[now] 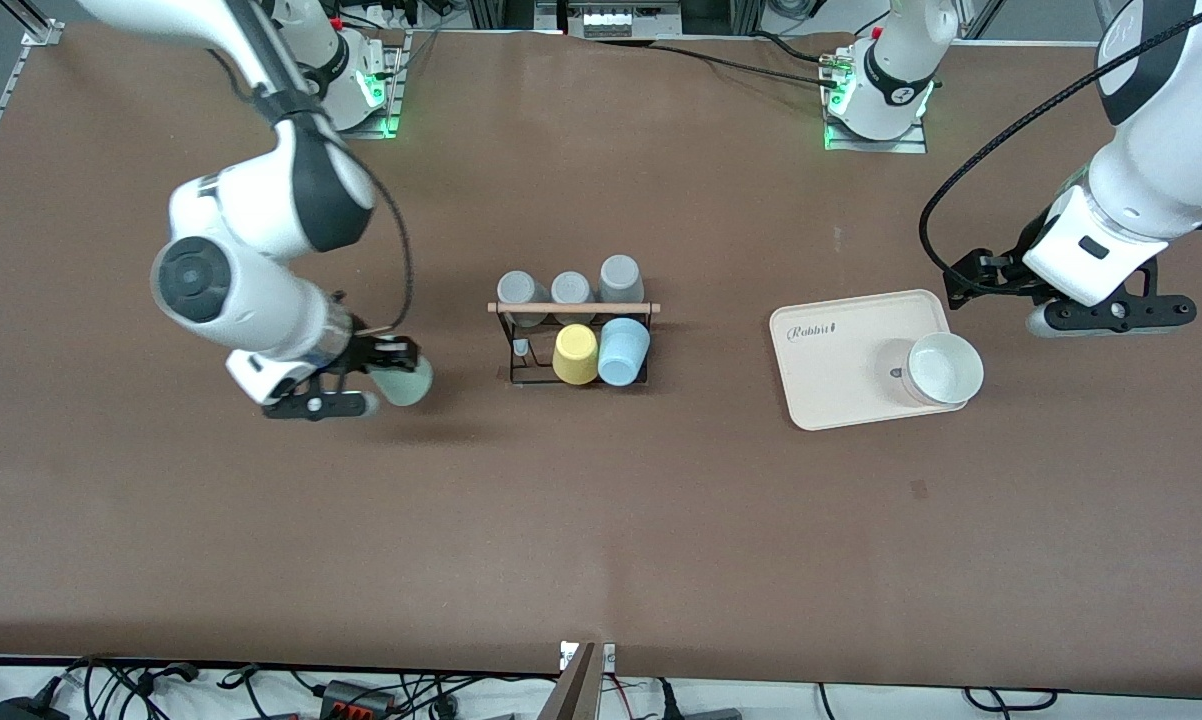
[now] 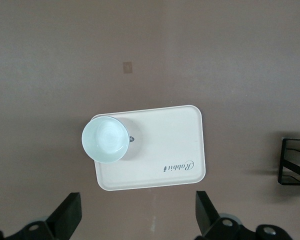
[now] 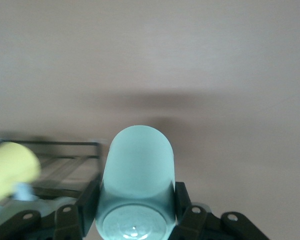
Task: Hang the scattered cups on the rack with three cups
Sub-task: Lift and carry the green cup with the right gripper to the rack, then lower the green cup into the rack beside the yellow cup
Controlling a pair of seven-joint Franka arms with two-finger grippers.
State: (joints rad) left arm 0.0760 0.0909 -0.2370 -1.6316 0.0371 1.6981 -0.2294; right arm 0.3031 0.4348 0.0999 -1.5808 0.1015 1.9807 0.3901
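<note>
At the frame's middle left, the right claw (image 1: 389, 372) is clenched on the pale mint-green tumbler (image 1: 406, 381), lying sideways with its long axis toward the black wire rack (image 1: 573, 340) at centre, while the released left claw (image 1: 1111, 312) waits beside the cream tray (image 1: 841, 360).

table (image 1: 601, 520): brown | rack (image 1: 521, 345): black wire, light wooden rod | cups on rack: three grey (image 1: 571, 288), one yellow (image 1: 575, 354), one light blue (image 1: 623, 351) | held cup (image 1: 406, 381): pale mint-green | tray (image 1: 841, 370): cream, dark script lettering | bowl (image 1: 945, 368): white
</note>
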